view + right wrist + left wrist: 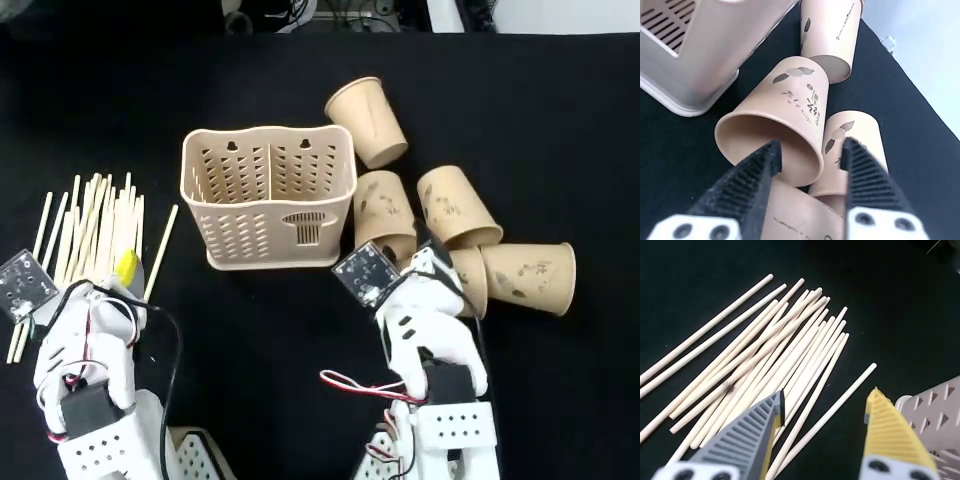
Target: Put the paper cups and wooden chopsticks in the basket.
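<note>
From above, the basket (pixel 268 195) stands on the table (pixel 560 120) between strewn wooden chopsticks (pixel 95 225) and toppled paper cups (pixel 455 205) (each heap beside its own arm); left wrist: the left pincer (pixel 826 399) hangs apart over the sticks; right wrist: the right pincer (pixel 812 147) gapes over a cup's rim, seemingly set to pinch its wall.

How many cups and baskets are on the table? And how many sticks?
Paper cups: 5
Basket: 1
Chopsticks: piled too close together to count exactly
Total, leaving out the chopsticks: 6
</note>
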